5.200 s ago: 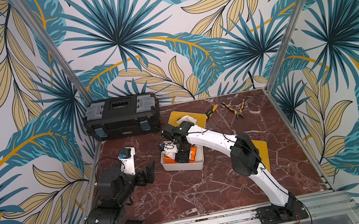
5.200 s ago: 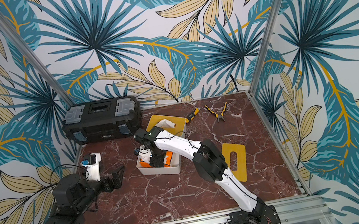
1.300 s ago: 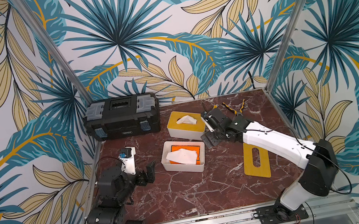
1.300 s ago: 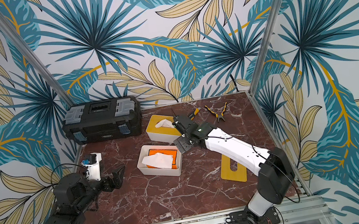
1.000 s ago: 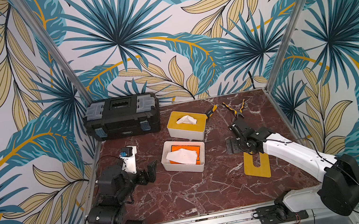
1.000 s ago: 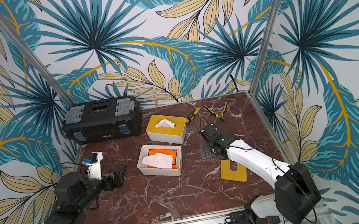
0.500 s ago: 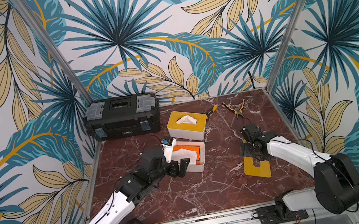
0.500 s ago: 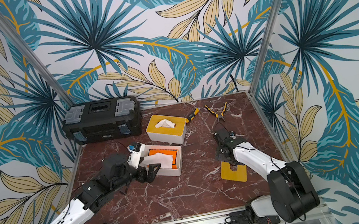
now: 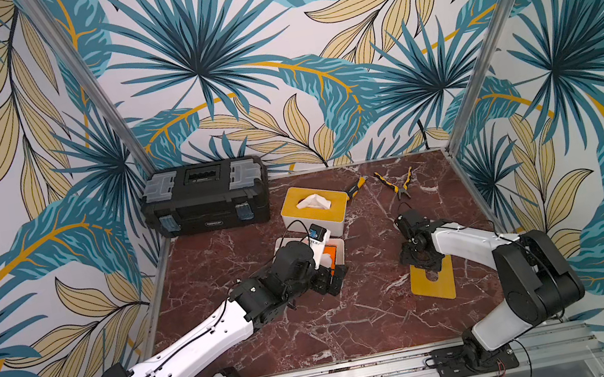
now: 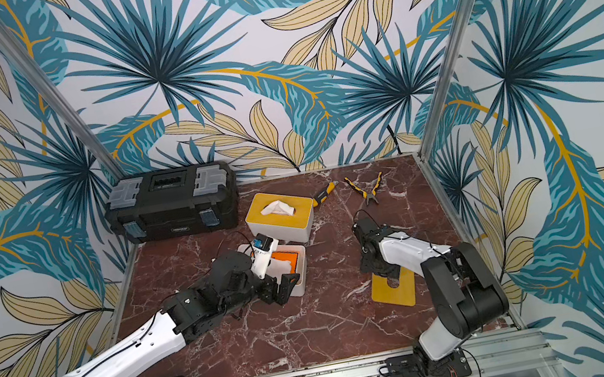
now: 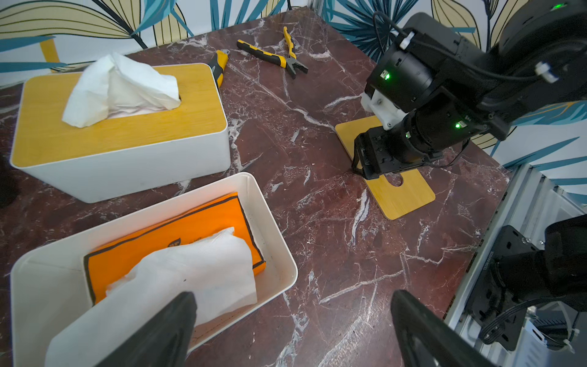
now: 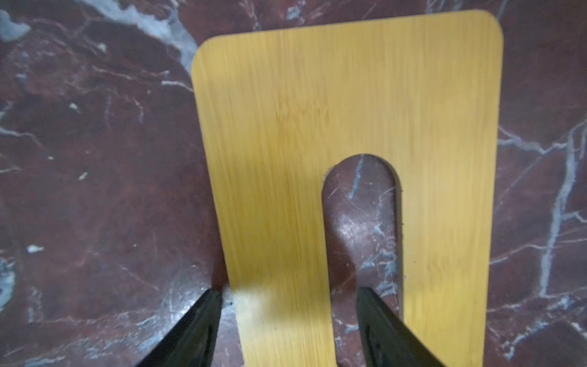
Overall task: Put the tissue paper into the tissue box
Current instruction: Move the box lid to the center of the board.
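Observation:
The tissue box [image 11: 287,254] is an open white tub. In it lies the tissue paper [image 11: 178,232], an orange pack with a white sheet [image 11: 197,273] pulled up out of it. My left gripper [image 11: 293,297] is open at the box's near right corner, one finger over the rim and the other over the bare table; both top views show it there [image 9: 329,281] [image 10: 284,287]. The box's wooden slotted lid [image 12: 286,127] lies flat on the table to the right. My right gripper [image 12: 287,290] is down on it, open, its jaws straddling the strip between the lid's edge and its slot.
A second tissue box [image 9: 336,202] with its yellow lid on and a tissue sticking out stands just behind the open one. A black toolbox [image 9: 205,198] sits at the back left. Yellow-handled pliers [image 9: 395,181] and another tool [image 9: 355,187] lie at the back.
My left arm has swung in from the left side to the open box's corner. My right gripper has moved onto the lid's far end and its jaws have narrowed around the strip.

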Motion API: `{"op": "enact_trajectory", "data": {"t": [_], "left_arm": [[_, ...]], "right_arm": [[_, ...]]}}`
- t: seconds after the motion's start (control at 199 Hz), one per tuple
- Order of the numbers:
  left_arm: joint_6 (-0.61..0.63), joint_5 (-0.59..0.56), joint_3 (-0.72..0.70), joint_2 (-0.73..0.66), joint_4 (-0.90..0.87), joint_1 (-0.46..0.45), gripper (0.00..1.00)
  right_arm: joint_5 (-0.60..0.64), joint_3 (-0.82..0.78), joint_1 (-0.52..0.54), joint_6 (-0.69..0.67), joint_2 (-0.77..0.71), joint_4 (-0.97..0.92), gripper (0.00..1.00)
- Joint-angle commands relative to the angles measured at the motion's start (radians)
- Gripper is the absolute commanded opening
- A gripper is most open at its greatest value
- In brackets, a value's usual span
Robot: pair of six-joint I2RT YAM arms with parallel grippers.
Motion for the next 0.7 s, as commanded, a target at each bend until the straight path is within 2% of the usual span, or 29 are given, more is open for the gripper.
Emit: {"op": "enact_trajectory", "data": {"t": [0.0, 0.231, 0.597, 0.697], "left_arm": [[-0.008, -0.023, -0.014, -0.035, 0.037, -0.002, 1.00], [-0.004, -0.038, -0.028, -0.063, 0.025, -0.004, 1.00], [0.003, -0.052, -0.060, -0.139, 0.029, -0.003, 1.00], [0.003, -0.086, -0.067, -0.154, 0.028, -0.002, 1.00]], "right_arm": [[0.007, 0.004, -0.003, 0.018, 0.028, 0.012, 0.67], [0.004, 0.010, -0.003, 0.021, 0.035, -0.012, 0.62], [-0.042, -0.013, 0.012, 0.038, -0.005, -0.066, 0.61], [-0.093, -0.027, 0.038, 0.053, -0.027, -0.044, 0.60]]}}
